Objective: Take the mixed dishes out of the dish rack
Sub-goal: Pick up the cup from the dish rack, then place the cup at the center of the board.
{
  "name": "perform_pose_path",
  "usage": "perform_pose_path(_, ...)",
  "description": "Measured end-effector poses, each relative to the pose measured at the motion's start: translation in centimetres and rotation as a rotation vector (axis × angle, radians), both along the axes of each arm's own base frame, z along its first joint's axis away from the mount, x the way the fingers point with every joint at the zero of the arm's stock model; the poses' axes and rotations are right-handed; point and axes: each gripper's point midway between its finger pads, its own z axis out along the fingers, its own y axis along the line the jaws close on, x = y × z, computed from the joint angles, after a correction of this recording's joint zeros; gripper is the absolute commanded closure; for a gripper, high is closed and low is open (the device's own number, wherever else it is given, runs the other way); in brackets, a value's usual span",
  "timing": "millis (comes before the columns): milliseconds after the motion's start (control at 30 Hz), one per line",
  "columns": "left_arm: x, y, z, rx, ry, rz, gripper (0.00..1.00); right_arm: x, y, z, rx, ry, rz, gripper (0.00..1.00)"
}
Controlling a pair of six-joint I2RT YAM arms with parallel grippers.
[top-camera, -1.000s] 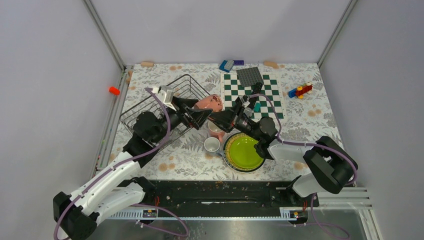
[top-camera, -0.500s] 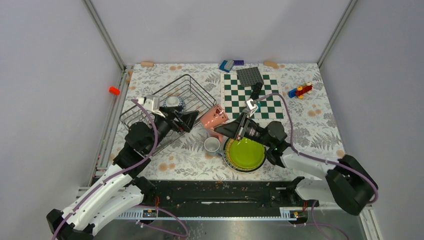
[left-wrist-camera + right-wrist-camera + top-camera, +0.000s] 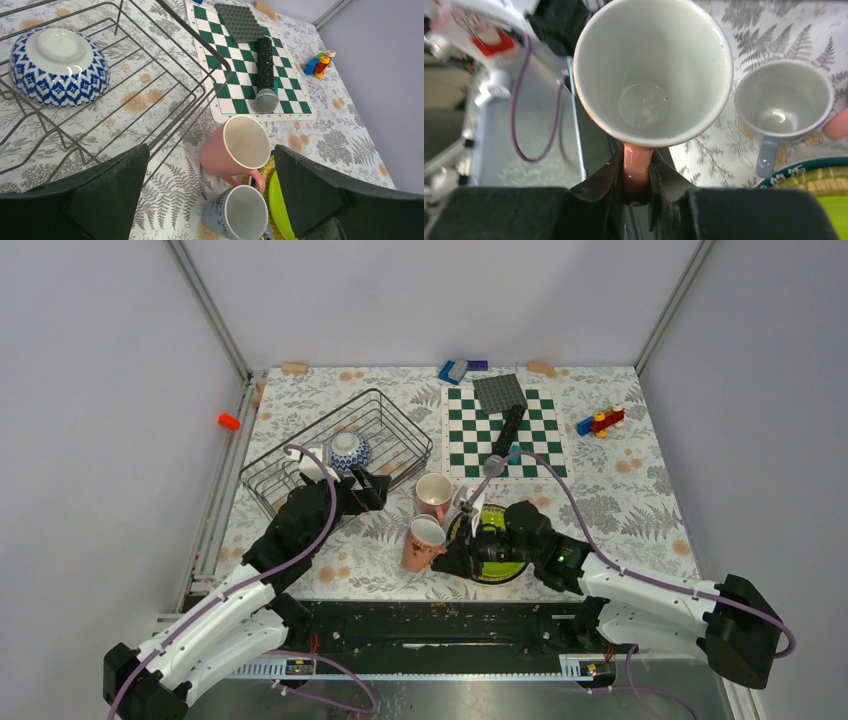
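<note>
Clamping the handle of a pink ceramic mug (image 3: 651,75), the right gripper (image 3: 636,186) has its jaws nearly together, one on each side of that handle. The mug's white inside faces the wrist camera. It is held near the middle of the near edge of the floral bench (image 3: 620,490); whether its base touches the bench cannot be told.

Just beside the held mug stands a grey mug (image 3: 781,107), upright and mouth up. A second pink mug (image 3: 434,495) stands a little farther from the near edge. A lime-green plate (image 3: 829,225) lies on top of a stack next to both mugs, largely under the right arm.

The left gripper (image 3: 366,490) has its jaws spread wide and holds nothing. It hovers at the near right side of the dark wire dish rack (image 3: 400,425), which sits toward the far left corner. Inside the rack a blue-and-white patterned bowl (image 3: 59,67) lies upside down.

Toward the far edge lies a green-and-white chessboard (image 3: 470,435) with a black microphone (image 3: 265,70) and a dark grey studded plate (image 3: 498,392) on it. Coloured toy blocks (image 3: 600,421) sit near the far right corner.
</note>
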Motion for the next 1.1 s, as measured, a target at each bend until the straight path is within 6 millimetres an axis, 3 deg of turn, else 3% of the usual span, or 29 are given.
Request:
perform_pose_path(200,0.3,0.8,-0.4,0.015,0.011,0.047,0.01,-1.5,-1.1,-4.4,-0.182,-0.107,0.108,1.0)
perform_pose_path(333,0.2,1.4,-0.7,0.027,0.018,0.074,0.01,-1.3,-2.1,-6.2,-0.274,-0.184,0.133,0.93)
perform_pose_path(567,0.2,2.3,-1.2,0.047,0.033,0.112,0.01,-0.4,-3.2,-9.5,-0.43,-0.251,0.142,0.94)
perform_pose_path(933,0.3,3.0,-2.0,0.077,0.056,0.148,0.01,0.0,-3.6,-12.3,-0.551,-0.324,0.189,0.89)
perform_pose_path(1100,0.3,3.2,-2.5,0.093,0.07,0.156,0.01,0.2,-3.7,-12.9,-0.576,-0.337,0.205,0.82)
